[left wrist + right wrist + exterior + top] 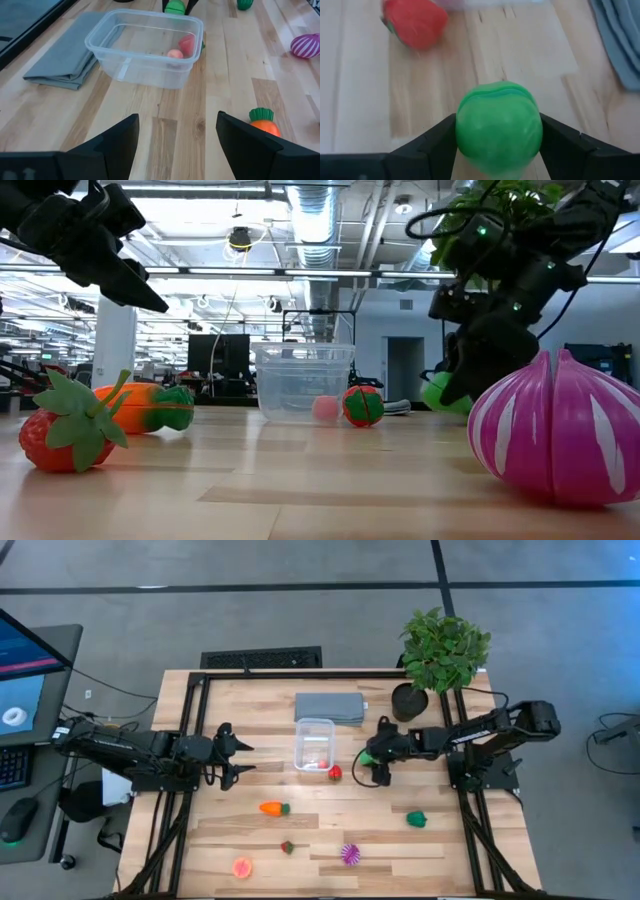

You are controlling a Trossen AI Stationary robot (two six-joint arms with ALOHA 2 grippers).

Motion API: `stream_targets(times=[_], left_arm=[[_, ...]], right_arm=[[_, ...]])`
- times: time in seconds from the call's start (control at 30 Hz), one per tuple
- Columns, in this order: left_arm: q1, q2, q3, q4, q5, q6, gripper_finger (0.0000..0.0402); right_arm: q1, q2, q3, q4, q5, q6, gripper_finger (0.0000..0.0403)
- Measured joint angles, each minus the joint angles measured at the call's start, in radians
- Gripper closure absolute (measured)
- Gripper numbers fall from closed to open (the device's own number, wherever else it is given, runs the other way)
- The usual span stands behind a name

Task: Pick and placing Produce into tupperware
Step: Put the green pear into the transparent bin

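Now my right gripper pinches a round green fruit beside the tupperware, whose long side runs toward the grey pad, while my left gripper waits spread.

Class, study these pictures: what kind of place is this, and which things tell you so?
Probably a robotics lab in an open office: exposed ceiling ducts, a computer monitor beside the wooden table, and toy produce laid out for two robot arms.

Light wooden plank desk, seen from above. Lying at upper centre: a folded grey cloth, with a clear tub sitting just below it. A red fruit is resting beside the tub's lower right corner. Lying lower: orange carrot, green piece, small strawberry, striped purple onion, pink-orange piece. A potted plant is standing at upper right.
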Motion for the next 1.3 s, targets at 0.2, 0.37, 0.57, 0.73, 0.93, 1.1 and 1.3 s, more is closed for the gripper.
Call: stream_targets(times=[0.2,0.37,0.57,0.73,0.93,1.1,1.3], left_arm=[[0.0,0.0,0.0,-0.002,0.0,0.0,0.0148],[0.0,0.0,0.0,-0.003,0.0,0.0,0.0148],[0.0,0.0,0.0,-0.003,0.0,0.0,0.0148],[0.0,0.0,0.0,-0.011,-0.005,0.0,0.0148],[0.0,0.0,0.0,-0.011,-0.005,0.0,0.0148],[0.0,0.0,0.0,-0.009,-0.011,0.005,0.0148],[0.0,0.0,0.0,-0.002,-0.015,0.01,0.0148]], right_arm=[[0.0,0.0,0.002,0.067,-0.014,-0.024,0.0139],[0.0,-0.001,0.043,0.082,-0.014,-0.055,0.0138],[0.001,-0.001,0.124,0.077,-0.029,-0.12,0.0138],[0.001,-0.001,0.189,0.07,-0.04,-0.169,0.0138],[0.001,-0.001,0.242,0.068,-0.04,-0.213,0.0138],[0.001,-0.001,0.28,0.075,-0.04,-0.24,0.0138],[0.0,0.001,0.32,0.08,-0.042,-0.267,0.0138]])
